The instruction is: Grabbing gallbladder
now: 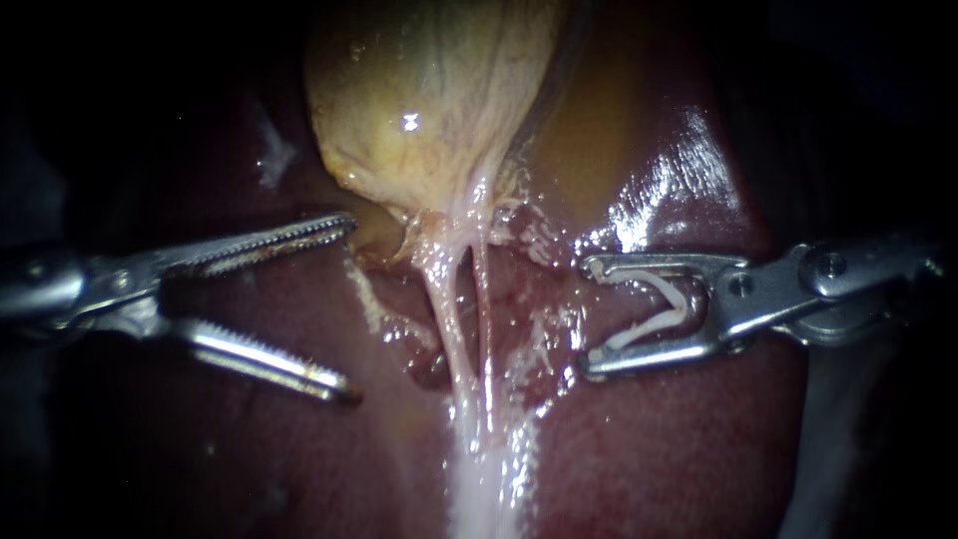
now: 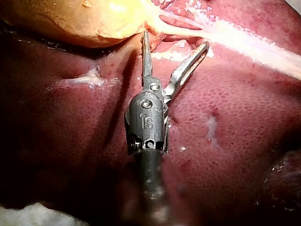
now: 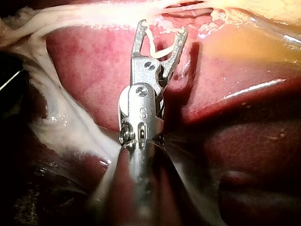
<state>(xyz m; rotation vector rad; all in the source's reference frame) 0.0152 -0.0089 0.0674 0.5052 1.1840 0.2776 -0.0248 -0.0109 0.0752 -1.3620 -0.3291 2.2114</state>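
The tan gallbladder [image 1: 429, 100] hangs over the dark red liver [image 1: 679, 439]. From its neck two pale tubes [image 1: 451, 309] run down side by side. My left instrument [image 1: 349, 307] stands left of them with its serrated jaws open and empty, the upper tip just beside the gallbladder's lower edge. In the left wrist view that instrument [image 2: 176, 40] gapes just short of the gallbladder [image 2: 70, 19]. My right instrument [image 1: 589, 314] is to the right of the tubes, its jaws wide apart and holding a white clip [image 1: 664, 309]. The right wrist view shows the same clip [image 3: 153, 42].
Wet liver surface [image 2: 225, 122] lies under both instruments. A broad white band of tissue [image 1: 479, 479] continues below the tubes. White gauze [image 2: 28, 216] shows beside the left instrument's shaft. Stringy white tissue [image 3: 56, 108] drapes over the liver beside the right instrument.
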